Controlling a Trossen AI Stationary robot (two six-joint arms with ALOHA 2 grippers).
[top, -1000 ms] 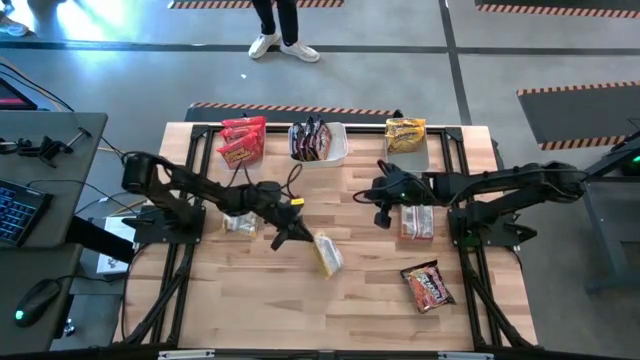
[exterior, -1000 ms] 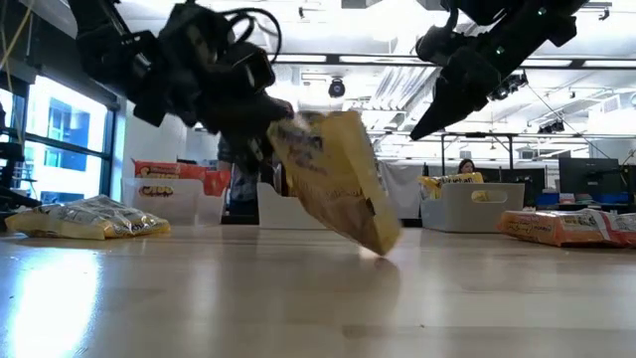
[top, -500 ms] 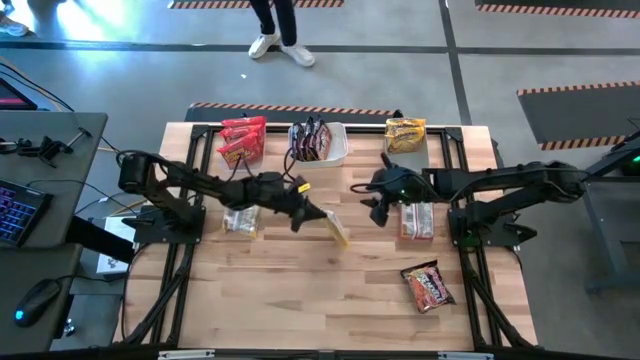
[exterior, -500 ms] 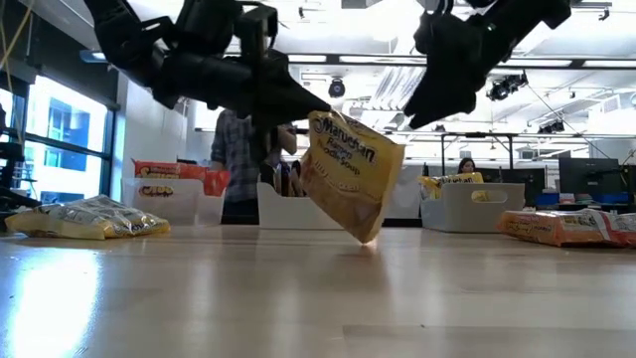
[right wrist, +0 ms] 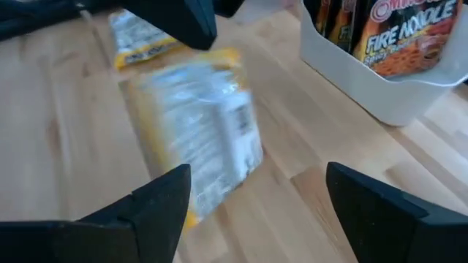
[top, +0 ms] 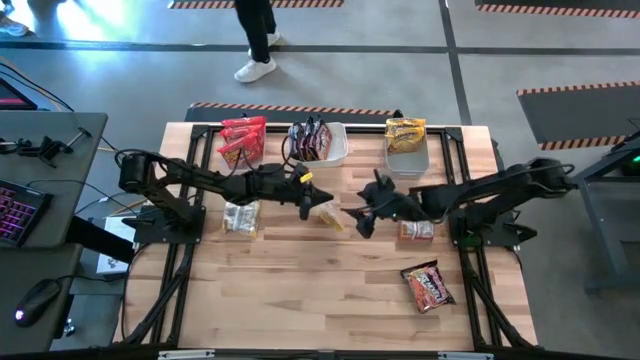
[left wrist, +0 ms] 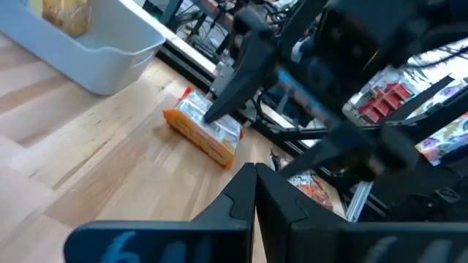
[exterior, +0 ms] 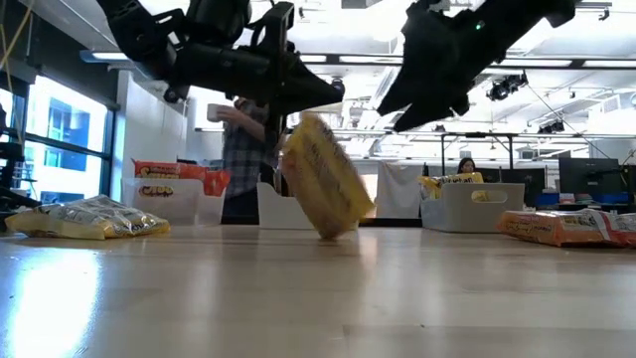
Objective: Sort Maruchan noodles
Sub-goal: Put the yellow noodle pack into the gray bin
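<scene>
Handover geometry at mid-bench: yellow packet (top: 331, 218) hangs tilted, long axis sloping down, pinched at its upper end by the closed left gripper (top: 318, 199), while the right gripper (top: 357, 219), jaws wide open, sits just beside it on the bench's right-edge side, nearer than any tub.

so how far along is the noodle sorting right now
Partly done. Red packets sit in the left tub, dark ones in the middle tub, yellow ones in the right tub. In hand: the left gripper, shut, holds a yellow packet tilted at mid-table, with the open right gripper reaching toward it. Left: a pale packet, an orange packet and a red packet loose on the table.
</scene>
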